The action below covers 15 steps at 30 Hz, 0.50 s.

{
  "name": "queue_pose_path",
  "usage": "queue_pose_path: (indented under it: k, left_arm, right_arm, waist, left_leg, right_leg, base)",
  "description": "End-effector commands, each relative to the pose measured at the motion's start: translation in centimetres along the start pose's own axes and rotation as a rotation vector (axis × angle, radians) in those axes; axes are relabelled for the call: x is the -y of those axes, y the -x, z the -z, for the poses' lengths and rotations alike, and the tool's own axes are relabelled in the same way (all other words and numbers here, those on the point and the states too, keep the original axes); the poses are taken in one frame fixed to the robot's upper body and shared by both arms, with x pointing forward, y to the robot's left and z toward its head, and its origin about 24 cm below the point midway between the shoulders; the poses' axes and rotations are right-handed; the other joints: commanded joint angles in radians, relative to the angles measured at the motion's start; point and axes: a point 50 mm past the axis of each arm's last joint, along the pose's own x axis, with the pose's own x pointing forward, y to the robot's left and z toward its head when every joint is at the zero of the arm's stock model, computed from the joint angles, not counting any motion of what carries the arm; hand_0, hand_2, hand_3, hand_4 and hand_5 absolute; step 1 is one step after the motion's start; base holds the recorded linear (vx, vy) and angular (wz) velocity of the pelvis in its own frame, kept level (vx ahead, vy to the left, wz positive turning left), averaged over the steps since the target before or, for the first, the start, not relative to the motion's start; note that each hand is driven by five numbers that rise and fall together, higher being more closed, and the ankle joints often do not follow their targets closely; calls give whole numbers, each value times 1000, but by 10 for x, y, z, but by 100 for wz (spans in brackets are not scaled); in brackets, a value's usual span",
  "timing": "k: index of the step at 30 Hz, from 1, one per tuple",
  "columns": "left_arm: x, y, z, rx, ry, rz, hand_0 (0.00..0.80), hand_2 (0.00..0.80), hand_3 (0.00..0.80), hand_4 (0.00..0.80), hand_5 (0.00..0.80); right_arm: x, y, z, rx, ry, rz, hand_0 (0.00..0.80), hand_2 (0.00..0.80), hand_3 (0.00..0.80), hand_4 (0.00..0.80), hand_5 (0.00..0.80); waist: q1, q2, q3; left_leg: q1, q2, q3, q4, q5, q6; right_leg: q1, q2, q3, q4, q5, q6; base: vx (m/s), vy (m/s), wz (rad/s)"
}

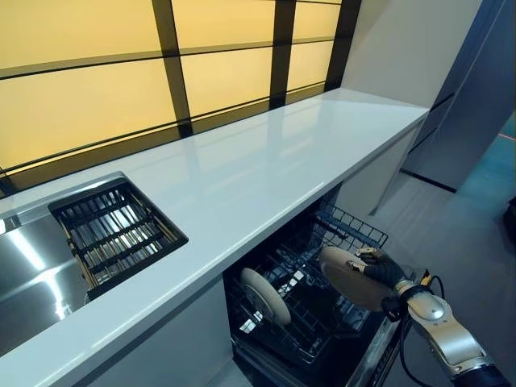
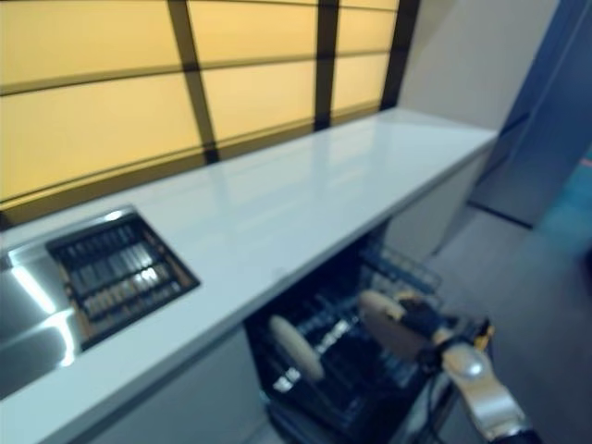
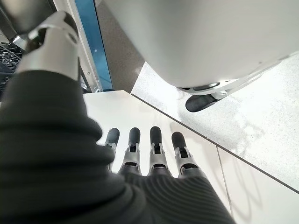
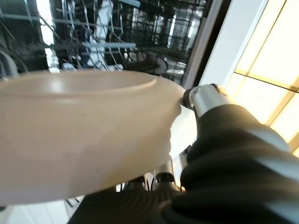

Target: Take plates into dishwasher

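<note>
Right hand [image 1: 385,272] clamped on rim of a beige plate [image 1: 348,277], held over the open dishwasher rack [image 1: 322,310]. Left hand [image 3: 149,154] idle, fingers straight. Another plate [image 1: 265,295] racked already. Probably stiff, glazed, slippery, breakable; best gripped at the rim.

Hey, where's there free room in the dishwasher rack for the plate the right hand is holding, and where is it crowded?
The right hand holds a plate over the pulled-out rack. Bare tines show between that plate and the plate standing upright at the rack's left. The rack's far right corner also looks free. The counter is bare from the sink grid to the far wall.
</note>
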Motion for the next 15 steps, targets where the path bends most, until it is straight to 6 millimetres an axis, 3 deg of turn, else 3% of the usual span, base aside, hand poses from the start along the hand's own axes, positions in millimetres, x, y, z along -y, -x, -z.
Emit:
queue_pose_path:
  k: [1, 8, 15]
  left_arm:
    - [-17, -6, -22, 55, -68, -19, 0, 0, 0, 0, 0]
    - [-12, -6, -22, 52, -104, 6, 0, 0, 0, 0, 0]
    - [-11, -6, -24, 60, -121, 26, 0, 0, 0, 0, 0]
  right_arm:
    - [7, -13, -31, 122, 20, 68, 800, 800, 800, 800, 800]
    - [1, -24, -20, 56, -8, 112, 800, 800, 800, 800, 800]
    - [6, -34, -29, 53, 11, 153, 800, 800, 800, 800, 800]
  waist:
    - [31, -26, 28]
    - [54, -15, 37]
    - [73, -3, 54]
  left_leg:
    - [-49, -20, -66, 16, 3, 37]
    - [-54, -26, -85, 19, 7, 37]
    - [-68, -39, -109, 26, 10, 40]
  right_leg:
    - [-9, 10, -31, 103, -61, -35]
    - [1, 6, -44, 103, -60, -36]
    - [-4, 0, -53, 111, -57, -38]
  base:
    - [17, -13, 7]
    - [40, -16, 7]
    - [42, 4, 8]
